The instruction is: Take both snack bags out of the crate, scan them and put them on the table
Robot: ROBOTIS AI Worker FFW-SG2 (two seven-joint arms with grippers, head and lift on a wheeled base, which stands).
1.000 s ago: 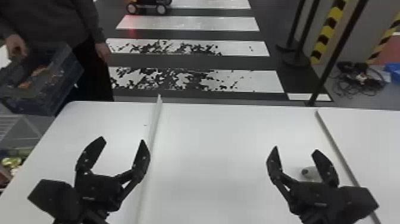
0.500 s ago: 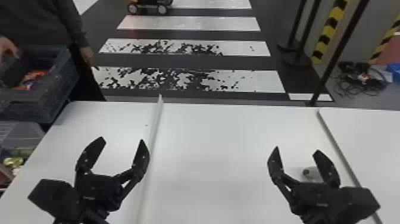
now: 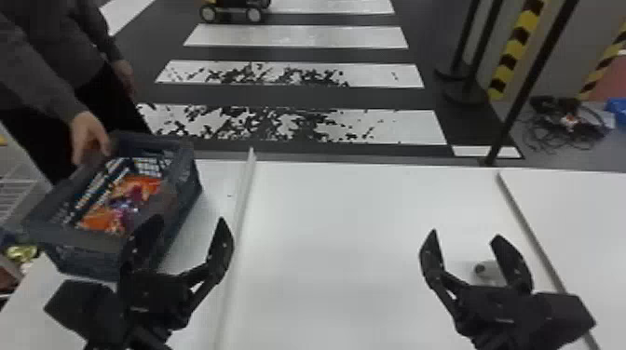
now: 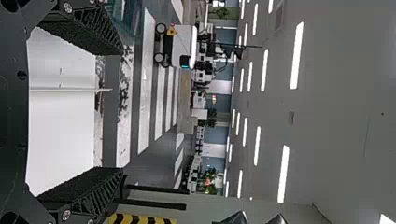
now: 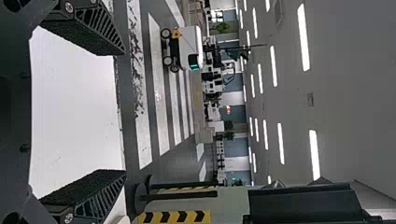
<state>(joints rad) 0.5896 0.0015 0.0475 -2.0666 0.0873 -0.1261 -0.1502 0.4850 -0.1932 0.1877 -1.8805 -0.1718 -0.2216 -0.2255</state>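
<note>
A person's hand holds the dark blue crate [image 3: 88, 242] at the table's far left corner. Inside it lie orange and purple snack bags [image 3: 123, 205]; I cannot tell one bag from another. My left gripper [image 3: 184, 223] stands open, its left finger overlapping the crate's near right side in the head view. My right gripper [image 3: 463, 235] is open over the right part of the table, with a small whitish object [image 3: 486, 272] seen between its fingers. In the wrist views, both the left gripper [image 4: 84, 112] and the right gripper [image 5: 86, 112] have nothing between their fingers.
The white table [image 3: 363, 260] carries a raised strip [image 3: 240, 209] left of its middle and a seam on the right. A black post [image 3: 531, 84] stands beyond the far edge. Wire shelving [image 3: 16, 191] is at the left.
The person has brought the crate from the far left edge rightward and nearer, over the table's left corner, behind my left gripper. Both arms have kept still.
</note>
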